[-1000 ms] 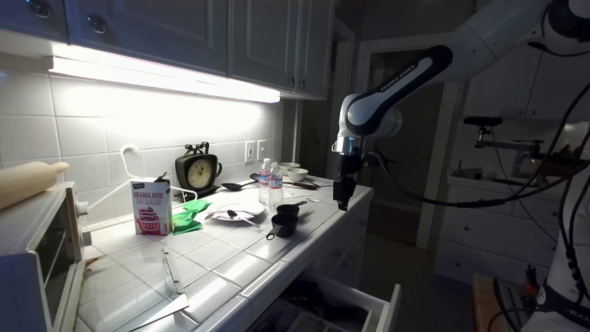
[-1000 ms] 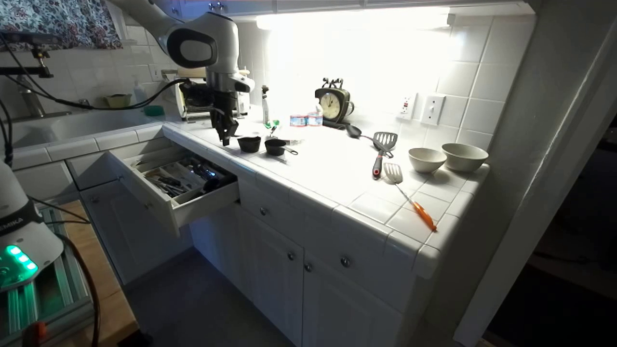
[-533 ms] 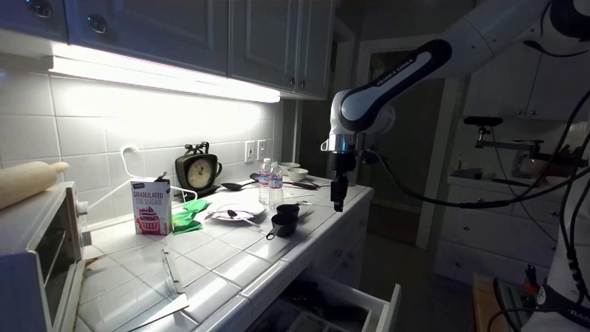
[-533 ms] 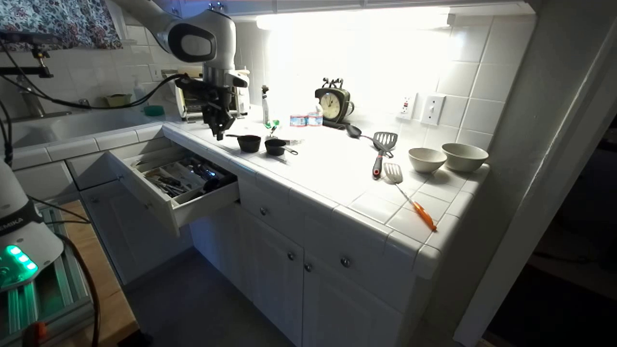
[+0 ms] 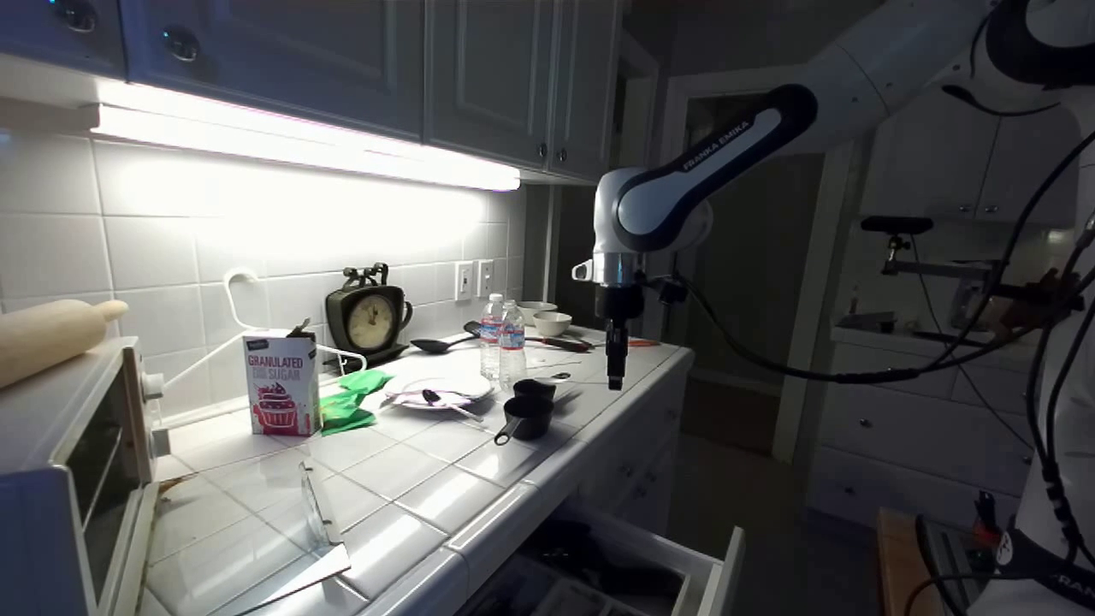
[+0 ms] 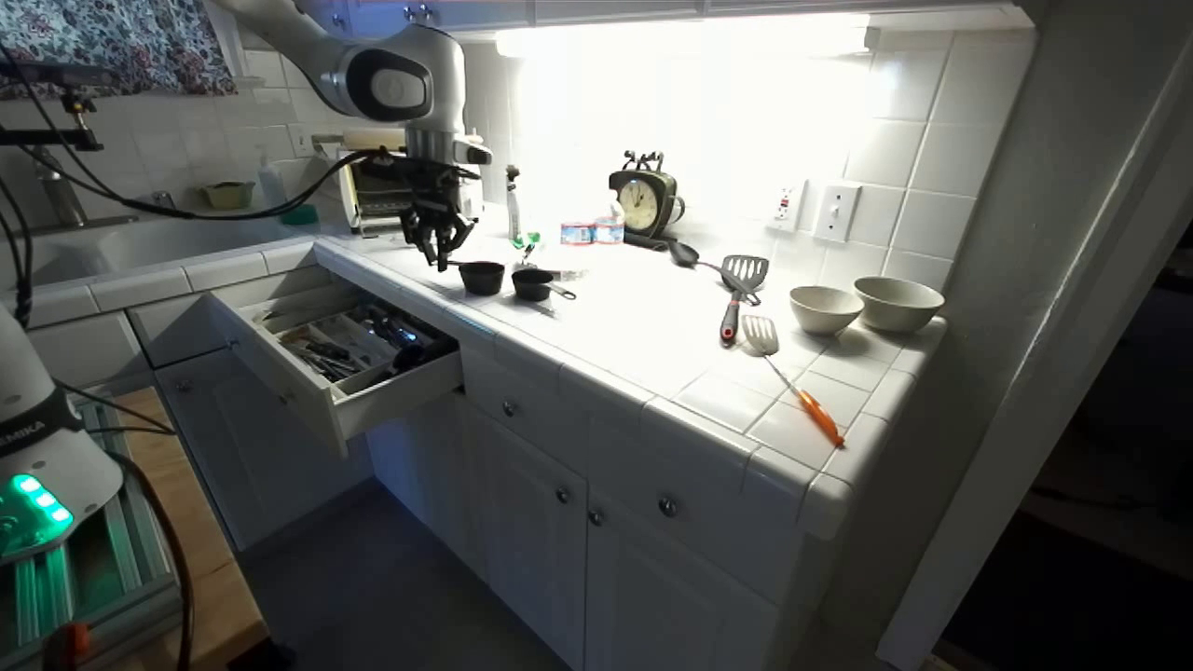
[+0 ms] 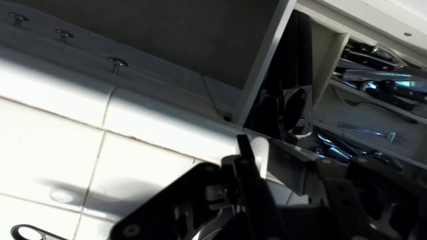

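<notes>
Room lies above the drawer (image 6: 401, 402); black cups (image 6: 482, 280) partly block the counter (image 6: 643, 340).

Domestic kitchen shown by white-tiled counter (image 5: 445, 496), wall cabinets (image 5: 282, 68) mounted above, sink (image 6: 186, 244) with faucet (image 6: 61, 200), and patterned curtain (image 6: 112, 47) hung beyond. Cutlery (image 7: 370, 61) seen in pulled-out drawer (image 6: 405, 396). Rolling pin (image 5: 56, 338) laid on toaster oven (image 5: 85, 462). Sugar box (image 5: 282, 385), black measuring cups (image 5: 528, 417), bowls (image 6: 825, 309) and spatulas (image 6: 746, 270) set out on counter.
</notes>
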Motion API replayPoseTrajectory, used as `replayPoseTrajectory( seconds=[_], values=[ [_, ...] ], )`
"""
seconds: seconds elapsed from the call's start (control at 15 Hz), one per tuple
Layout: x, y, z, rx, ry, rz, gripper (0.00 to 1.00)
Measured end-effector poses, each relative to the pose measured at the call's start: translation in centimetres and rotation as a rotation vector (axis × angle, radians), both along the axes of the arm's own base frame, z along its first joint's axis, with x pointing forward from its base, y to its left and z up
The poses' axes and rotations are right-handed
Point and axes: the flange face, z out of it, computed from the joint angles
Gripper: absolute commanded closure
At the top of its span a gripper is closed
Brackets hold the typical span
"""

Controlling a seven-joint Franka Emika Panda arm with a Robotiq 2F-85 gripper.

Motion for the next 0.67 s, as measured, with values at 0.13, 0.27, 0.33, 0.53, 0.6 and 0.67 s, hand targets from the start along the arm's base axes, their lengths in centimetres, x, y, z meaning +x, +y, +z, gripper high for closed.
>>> replayPoseTrajectory(
  seconds=[0.13, 0.27, 0.33, 0.53, 0.6, 0.67],
  values=[
    [0.72, -0.41, -0.05, -0.015, -0.005, 0.052, 0.82],
    [1.18, -0.63, -0.07, -0.017, -0.009, 0.071, 0.82],
    [1.26, -0.66, -0.09, -0.017, -0.009, 0.074, 0.82],
    [1.27, -0.66, -0.1, -0.017, -0.009, 0.077, 0.82],
    [1.27, -0.66, -0.1, -0.017, -0.009, 0.077, 0.82],
    [1.27, -0.66, -0.1, -0.017, -0.009, 0.078, 0.82]
  ],
)
